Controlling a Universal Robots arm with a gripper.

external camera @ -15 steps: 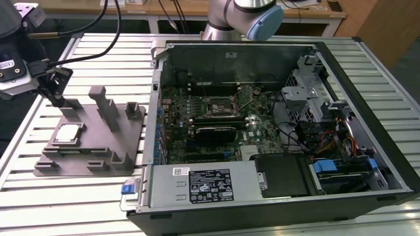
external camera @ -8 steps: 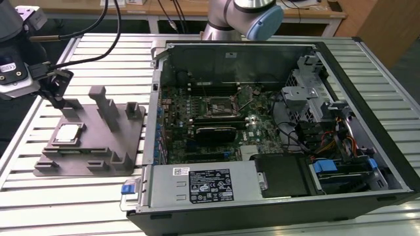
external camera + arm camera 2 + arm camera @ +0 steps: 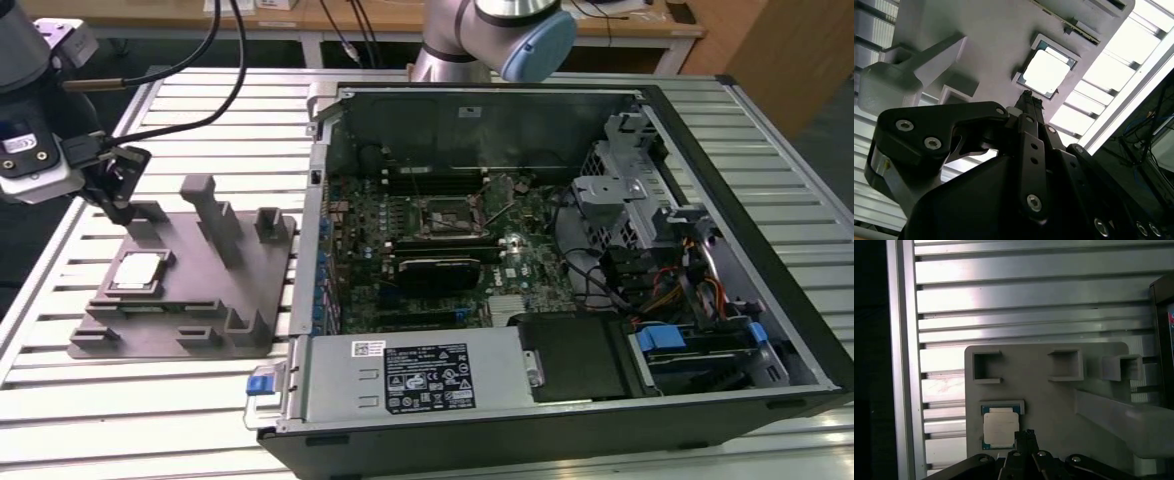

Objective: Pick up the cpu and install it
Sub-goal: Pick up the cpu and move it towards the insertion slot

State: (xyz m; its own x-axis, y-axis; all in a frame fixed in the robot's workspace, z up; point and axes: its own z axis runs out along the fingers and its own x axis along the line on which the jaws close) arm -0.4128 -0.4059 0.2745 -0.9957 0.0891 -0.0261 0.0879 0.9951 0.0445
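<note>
The cpu (image 3: 140,272) lies flat in a square recess of the grey tray (image 3: 200,300), silver top up, at the exterior view's left. Both wrist views show it too, the cpu (image 3: 1046,72) (image 3: 999,429) with a thin green rim. My gripper (image 3: 123,208) hangs over the tray's far part, a little beyond the cpu and apart from it. Its dark fingers (image 3: 1029,107) (image 3: 1025,437) lie together, shut with nothing between them. The motherboard socket (image 3: 447,214) sits in the open computer case (image 3: 561,420).
Upright pegs (image 3: 207,205) of the tray stand close beside the gripper. The tray rests on a slatted metal table (image 3: 80,400). The case's walls, drive cage (image 3: 641,200) and cables ring the motherboard. A second arm's base (image 3: 494,40) stands behind the case.
</note>
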